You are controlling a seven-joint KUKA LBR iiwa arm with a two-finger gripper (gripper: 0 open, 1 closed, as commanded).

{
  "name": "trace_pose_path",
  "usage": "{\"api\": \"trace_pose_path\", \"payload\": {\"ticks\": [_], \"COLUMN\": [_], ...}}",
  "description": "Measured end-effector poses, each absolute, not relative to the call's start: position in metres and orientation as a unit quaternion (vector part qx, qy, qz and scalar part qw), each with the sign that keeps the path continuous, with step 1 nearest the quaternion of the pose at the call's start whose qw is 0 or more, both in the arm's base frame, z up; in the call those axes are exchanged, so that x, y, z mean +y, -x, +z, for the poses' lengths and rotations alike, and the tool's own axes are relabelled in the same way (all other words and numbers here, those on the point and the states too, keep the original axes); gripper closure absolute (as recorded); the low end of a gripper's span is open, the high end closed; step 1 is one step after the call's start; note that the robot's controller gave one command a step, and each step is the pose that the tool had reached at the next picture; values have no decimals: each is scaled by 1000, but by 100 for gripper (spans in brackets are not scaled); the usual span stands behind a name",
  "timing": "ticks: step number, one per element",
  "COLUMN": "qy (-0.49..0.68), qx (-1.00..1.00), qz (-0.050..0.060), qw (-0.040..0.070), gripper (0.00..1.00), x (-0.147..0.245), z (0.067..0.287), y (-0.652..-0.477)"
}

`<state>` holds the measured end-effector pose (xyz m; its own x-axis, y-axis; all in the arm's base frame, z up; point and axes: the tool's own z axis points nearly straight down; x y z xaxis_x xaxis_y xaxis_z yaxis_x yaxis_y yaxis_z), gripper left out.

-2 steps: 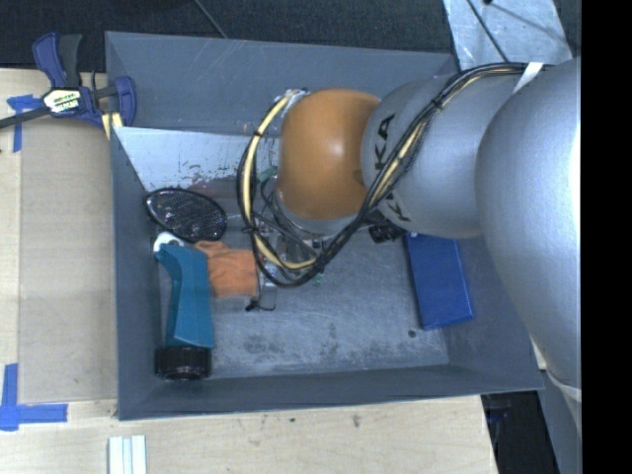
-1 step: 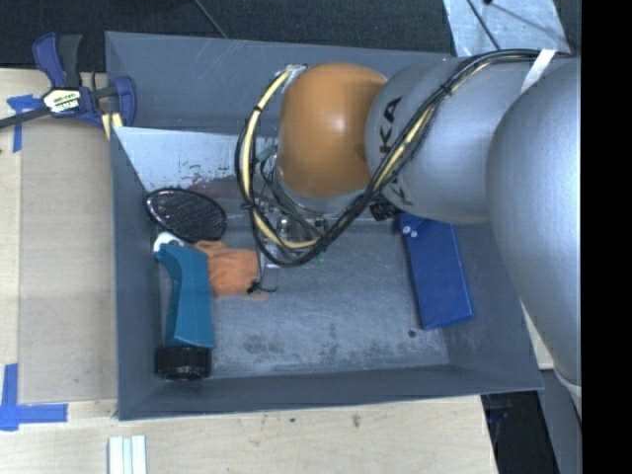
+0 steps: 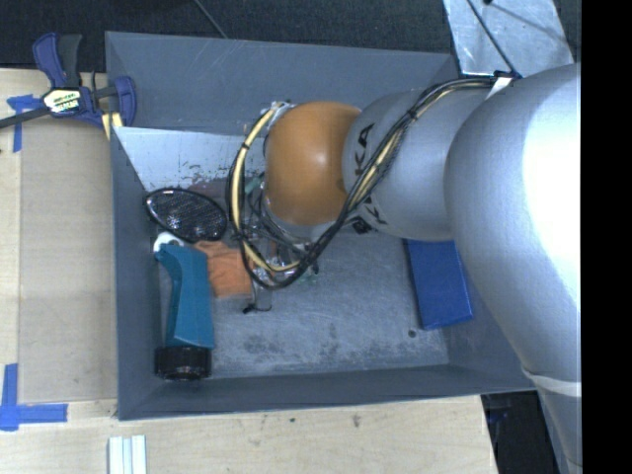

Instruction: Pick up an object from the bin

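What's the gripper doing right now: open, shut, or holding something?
Gripper: cannot be told. It sits low, beside the orange thing and the teal tool.

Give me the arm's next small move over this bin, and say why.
Likely a small shift toward the view's left before any descent. The gripper sits at the right edge of the soft tan-orange lump, not over its middle. That lump lies against the teal plastic handle with a black cap, so centring first seems safer.
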<state>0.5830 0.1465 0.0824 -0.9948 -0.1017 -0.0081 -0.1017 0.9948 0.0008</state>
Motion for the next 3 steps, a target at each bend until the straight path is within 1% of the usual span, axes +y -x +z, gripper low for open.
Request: {"api": "trace_pose_path", "payload": {"ticks": [1, 2, 3], "qy": [49, 48, 48], "qx": [999, 999, 999], "qz": [2, 2, 2], "qw": [8, 8, 6], "gripper": [100, 100, 100], "x": [149, 149, 148], "z": [52, 54, 62], "y": [-590, -590, -589]}}
